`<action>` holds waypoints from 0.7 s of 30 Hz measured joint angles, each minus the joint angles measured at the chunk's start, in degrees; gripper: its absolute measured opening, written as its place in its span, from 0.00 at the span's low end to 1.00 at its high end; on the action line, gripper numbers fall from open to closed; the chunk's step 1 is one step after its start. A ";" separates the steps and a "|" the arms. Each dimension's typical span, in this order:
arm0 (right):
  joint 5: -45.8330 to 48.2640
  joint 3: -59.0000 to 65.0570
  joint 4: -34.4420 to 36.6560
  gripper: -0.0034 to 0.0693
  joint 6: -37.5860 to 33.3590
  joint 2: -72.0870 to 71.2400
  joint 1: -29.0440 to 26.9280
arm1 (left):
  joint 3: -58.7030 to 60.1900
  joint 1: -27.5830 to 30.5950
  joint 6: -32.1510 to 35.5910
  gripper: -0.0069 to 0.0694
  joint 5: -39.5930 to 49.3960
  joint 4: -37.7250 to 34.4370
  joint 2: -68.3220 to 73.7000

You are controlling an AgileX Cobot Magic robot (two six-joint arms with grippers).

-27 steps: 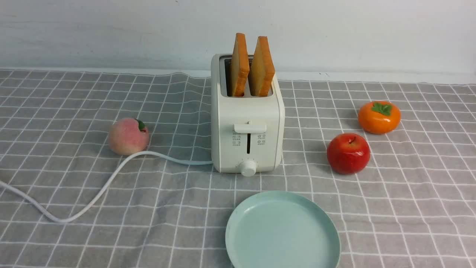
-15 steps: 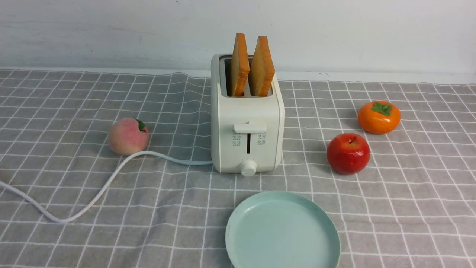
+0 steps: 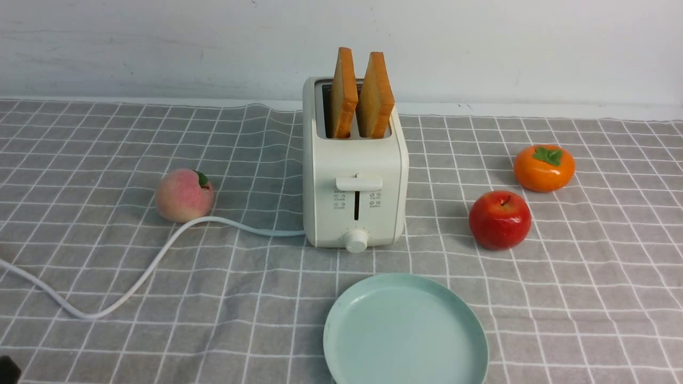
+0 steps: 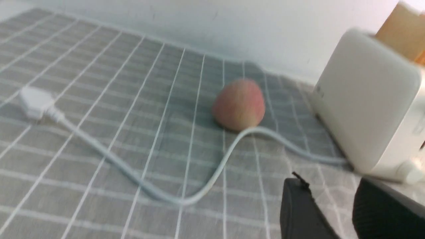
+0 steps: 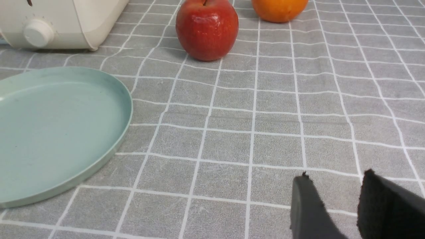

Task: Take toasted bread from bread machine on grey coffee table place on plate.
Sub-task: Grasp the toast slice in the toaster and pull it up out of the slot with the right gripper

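The cream-white bread machine (image 3: 355,181) stands mid-table on the grey coffee table (image 3: 587,298). Two slices of toasted bread stand upright in its slots, the left slice (image 3: 342,93) and the right slice (image 3: 375,96). The empty mint-green plate (image 3: 405,330) lies just in front of it. My left gripper (image 4: 332,186) is open and empty, low over the cloth left of the toaster (image 4: 365,99); only a dark tip (image 3: 8,370) of it shows in the front view. My right gripper (image 5: 335,177) is open and empty, over the cloth to the right of the plate (image 5: 49,132).
A peach (image 3: 184,196) sits left of the toaster, with the white power cord (image 3: 133,277) curling past it to a plug (image 4: 33,101). A red apple (image 3: 500,220) and an orange persimmon (image 3: 544,168) sit to the right. A white wall runs behind the table.
A dark tip of my left gripper has come into the bottom-left corner of the front view. Toaster, bread, plate and fruit have not moved.
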 joint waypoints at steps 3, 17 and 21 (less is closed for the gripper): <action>-1.18 0.13 0.20 0.38 0.00 0.00 0.00 | 0.00 0.00 0.00 0.40 -5.44 -0.56 0.00; -21.38 0.65 4.60 0.38 5.31 0.00 0.00 | 0.00 0.00 0.00 0.40 -10.03 -0.56 0.00; -23.13 0.65 4.92 0.38 5.61 0.00 0.00 | 0.00 0.00 0.00 0.40 -15.35 -1.22 0.00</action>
